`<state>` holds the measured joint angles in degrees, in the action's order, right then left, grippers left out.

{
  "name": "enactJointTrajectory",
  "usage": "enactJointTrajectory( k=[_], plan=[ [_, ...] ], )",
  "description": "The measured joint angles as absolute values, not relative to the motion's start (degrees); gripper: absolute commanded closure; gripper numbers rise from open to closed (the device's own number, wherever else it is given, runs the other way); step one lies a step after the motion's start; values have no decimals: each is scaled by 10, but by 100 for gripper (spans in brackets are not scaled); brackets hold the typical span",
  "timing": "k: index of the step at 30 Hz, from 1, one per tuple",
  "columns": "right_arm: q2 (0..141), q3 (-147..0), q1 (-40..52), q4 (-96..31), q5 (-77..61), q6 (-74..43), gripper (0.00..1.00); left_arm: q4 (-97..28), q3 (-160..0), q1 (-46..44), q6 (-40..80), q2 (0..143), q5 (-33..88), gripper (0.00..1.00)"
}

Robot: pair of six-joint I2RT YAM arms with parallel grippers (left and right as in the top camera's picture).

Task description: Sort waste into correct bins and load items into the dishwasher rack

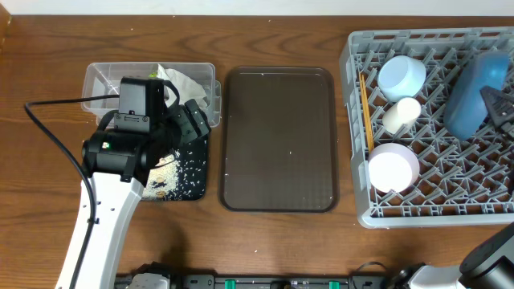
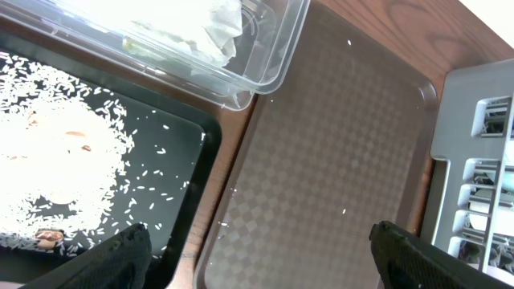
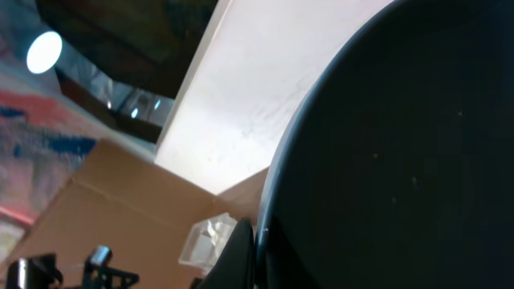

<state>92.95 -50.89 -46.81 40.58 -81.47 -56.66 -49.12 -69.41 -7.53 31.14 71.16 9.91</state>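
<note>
The grey dishwasher rack (image 1: 357,210) at the right holds a light-blue bowl (image 1: 401,76), a white cup (image 1: 401,114), a pinkish-white bowl (image 1: 393,167), chopsticks (image 1: 365,108) and the blue dish (image 1: 468,95) standing on edge. My right gripper (image 1: 499,103) is shut on the blue dish, whose dark face (image 3: 401,160) fills the right wrist view, with one finger (image 3: 250,245) pressed to its rim. My left gripper (image 1: 193,120) (image 2: 265,265) is open and empty above the black tray (image 2: 173,172), which holds loose rice (image 2: 56,152). The clear tub (image 2: 265,72) holds the crumpled napkin (image 2: 221,28).
The brown serving tray (image 1: 277,136) lies between the bins and the rack, with a few stray rice grains on it; it also shows in the left wrist view (image 2: 337,152). The left arm's body and cable cover part of the tub and black tray in the overhead view.
</note>
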Motion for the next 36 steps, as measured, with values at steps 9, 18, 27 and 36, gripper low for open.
enactJointTrajectory(
  k=[9, 18, 27, 36],
  plan=[
    [930, -510, -531, 398, -808, -674, 64, -491, -694, -75, 311, 712, 99, 10],
    [930, -510, -573, 399, -811, -702, 59, -491, -694, -75, 311, 712, 99, 10],
    [930, -510, -588, 408, -811, -716, 56, -491, -694, -75, 311, 712, 99, 10],
    [931, -509, -506, 603, -820, -773, 55, -491, -694, -75, 311, 712, 99, 10]
  ],
)
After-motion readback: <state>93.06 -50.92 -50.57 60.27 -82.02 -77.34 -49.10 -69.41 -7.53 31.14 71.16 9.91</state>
